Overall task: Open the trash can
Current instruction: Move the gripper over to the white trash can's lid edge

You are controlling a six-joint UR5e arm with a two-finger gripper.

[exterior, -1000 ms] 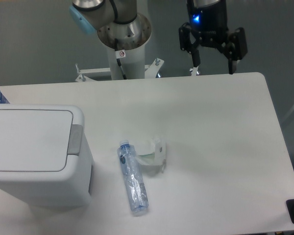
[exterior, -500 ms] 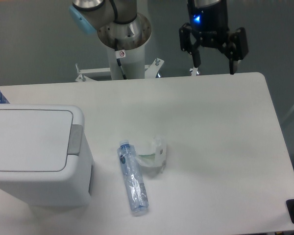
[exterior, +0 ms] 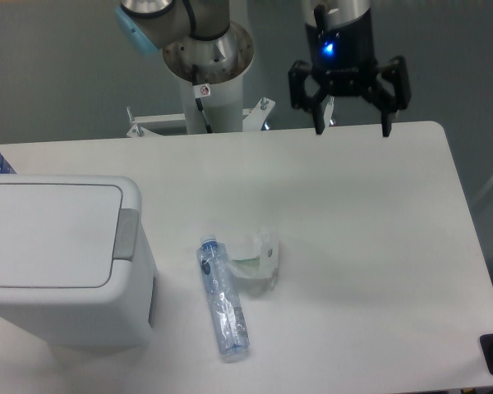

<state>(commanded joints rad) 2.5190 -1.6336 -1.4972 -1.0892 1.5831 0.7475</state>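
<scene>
Trash can [exterior: 62, 258] sits shut at 8 o'clock on the surface [exterior: 370, 246]; the gripper [exterior: 351, 130], jaws wide, has turned and edged left at 1 o'clock, starting its approach.
</scene>
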